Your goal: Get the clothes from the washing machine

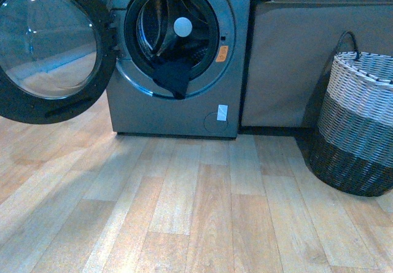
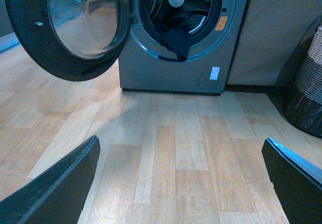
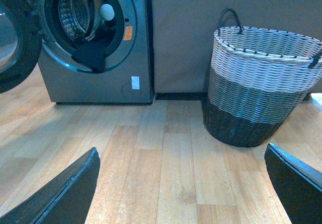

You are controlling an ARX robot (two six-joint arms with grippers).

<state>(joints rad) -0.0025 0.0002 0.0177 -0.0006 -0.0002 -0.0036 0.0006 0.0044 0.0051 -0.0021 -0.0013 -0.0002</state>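
Observation:
The grey washing machine stands at the back with its black-rimmed glass door swung open to the left. A dark navy garment hangs over the lower lip of the drum mouth. It also shows in the left wrist view and the right wrist view. Neither arm shows in the front view. My left gripper is open and empty over the wooden floor, well short of the machine. My right gripper is open and empty over the floor, facing the machine and the basket.
A woven two-tone basket with a black handle stands on the floor at the right, also in the right wrist view. A grey cabinet sits between machine and basket. A white hub cap is fixed at the back of the drum. Wooden floor fills the foreground.

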